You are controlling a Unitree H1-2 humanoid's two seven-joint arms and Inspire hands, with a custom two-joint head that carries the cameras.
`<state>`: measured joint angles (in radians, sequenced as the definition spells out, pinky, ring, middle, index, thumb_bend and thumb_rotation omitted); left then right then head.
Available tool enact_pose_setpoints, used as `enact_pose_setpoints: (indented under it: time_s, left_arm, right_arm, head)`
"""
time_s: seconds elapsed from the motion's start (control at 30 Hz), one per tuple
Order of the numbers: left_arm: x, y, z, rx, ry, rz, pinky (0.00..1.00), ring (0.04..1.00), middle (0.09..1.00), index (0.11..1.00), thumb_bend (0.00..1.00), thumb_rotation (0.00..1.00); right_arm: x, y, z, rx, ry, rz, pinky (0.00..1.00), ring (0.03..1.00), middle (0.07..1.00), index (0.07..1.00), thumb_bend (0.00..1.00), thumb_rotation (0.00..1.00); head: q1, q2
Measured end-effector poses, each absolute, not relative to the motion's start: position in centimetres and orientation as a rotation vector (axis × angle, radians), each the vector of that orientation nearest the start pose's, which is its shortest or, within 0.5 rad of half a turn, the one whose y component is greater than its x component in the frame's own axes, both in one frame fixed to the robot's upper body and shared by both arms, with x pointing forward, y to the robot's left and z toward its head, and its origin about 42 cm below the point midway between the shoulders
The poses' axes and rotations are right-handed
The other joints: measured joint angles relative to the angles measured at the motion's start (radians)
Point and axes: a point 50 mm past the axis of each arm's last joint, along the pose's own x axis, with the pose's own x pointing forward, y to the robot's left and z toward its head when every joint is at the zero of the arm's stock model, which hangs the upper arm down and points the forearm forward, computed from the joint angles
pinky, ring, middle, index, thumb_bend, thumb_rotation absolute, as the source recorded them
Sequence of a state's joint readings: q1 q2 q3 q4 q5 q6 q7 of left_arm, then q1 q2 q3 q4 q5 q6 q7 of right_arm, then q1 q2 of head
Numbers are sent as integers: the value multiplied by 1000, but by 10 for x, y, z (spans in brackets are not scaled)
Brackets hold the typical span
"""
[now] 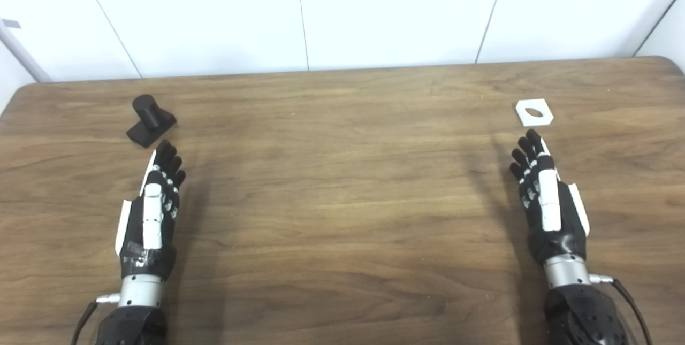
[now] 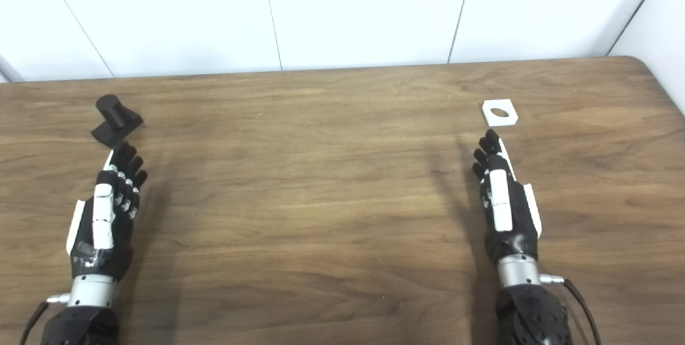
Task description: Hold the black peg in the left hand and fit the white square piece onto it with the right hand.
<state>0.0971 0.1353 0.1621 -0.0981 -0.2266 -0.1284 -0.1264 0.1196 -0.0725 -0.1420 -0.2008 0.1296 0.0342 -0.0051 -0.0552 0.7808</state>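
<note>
The black peg, a short round post on a rectangular base, stands on the wooden table at the far left. The white square piece, flat with an oval hole, lies at the far right. My left hand is open and empty, fingers stretched out, its tips just short of the peg's base. My right hand is open and empty, fingers stretched out, its tips a little short of the white piece. In the right eye view the peg and the white piece stand the same way.
The wooden table ends at a white panelled wall along its far edge. Thin cables run from both wrists at the bottom of the picture.
</note>
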Motion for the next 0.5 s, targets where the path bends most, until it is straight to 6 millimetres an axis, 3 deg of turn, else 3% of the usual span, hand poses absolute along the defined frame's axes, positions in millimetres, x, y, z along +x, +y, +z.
enact_pose_setpoints:
  time_s: [0.3, 0.5]
  left_arm:
    - [247, 298, 116, -52, -164, 49, 1000, 1000, 1000, 1000, 423, 917]
    - [247, 297, 116, -49, -163, 47, 1000, 1000, 993, 1000, 407, 914]
  right_arm:
    - [241, -278, 122, 33, -65, -160, 957, 951, 965, 955, 507, 940]
    - [241, -278, 122, 36, -64, -160, 963, 951, 966, 955, 472, 934]
  head:
    - [2, 0]
    - [49, -28]
